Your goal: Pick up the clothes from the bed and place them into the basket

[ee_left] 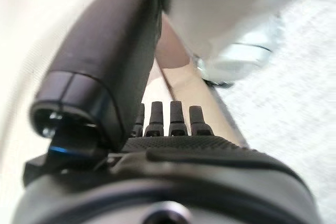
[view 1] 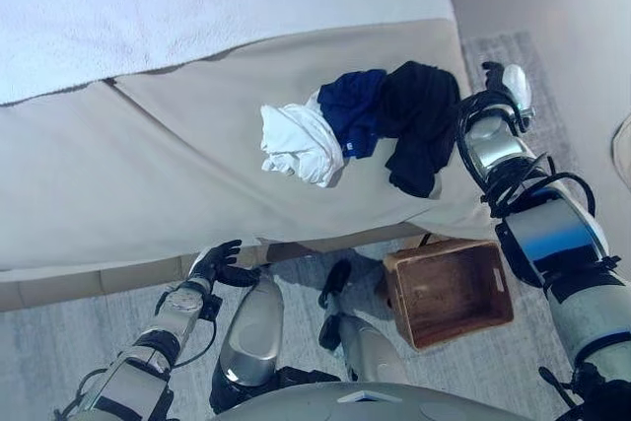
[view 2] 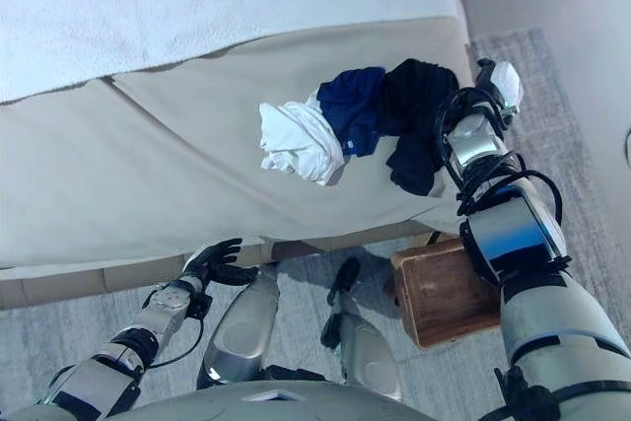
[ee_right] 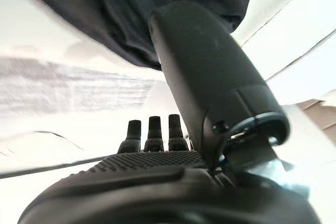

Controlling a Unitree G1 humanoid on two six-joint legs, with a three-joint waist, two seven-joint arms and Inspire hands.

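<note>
Lying on the beige cover of the bed (view 1: pixel 148 165) near its front right corner are three crumpled pieces of clothing in a row, each touching the next: a white garment (view 1: pixel 299 143), a dark blue garment (view 1: pixel 354 108) in the middle, and a black garment (view 1: pixel 422 123) at the right, whose lower part hangs toward the bed's edge. A white blanket (view 1: pixel 197 7) covers the far part of the bed.

The right hand (view 1: pixel 505 86) is raised beside the bed's right edge, just beside the black garment; its own wrist view shows the fingers (ee_right: pixel 149 132) straight and relaxed, holding nothing, with the black cloth past the thumb.

The left hand (view 1: pixel 219 263) is low at the front edge of the bed, well apart from the clothes, its fingers (ee_left: pixel 178 116) extended and empty.

A brown wooden basket (view 1: pixel 449 291) stands on the grey carpet (view 1: pixel 59 342) below the bed's front right corner, close to the right arm. No clothing shows inside it.
</note>
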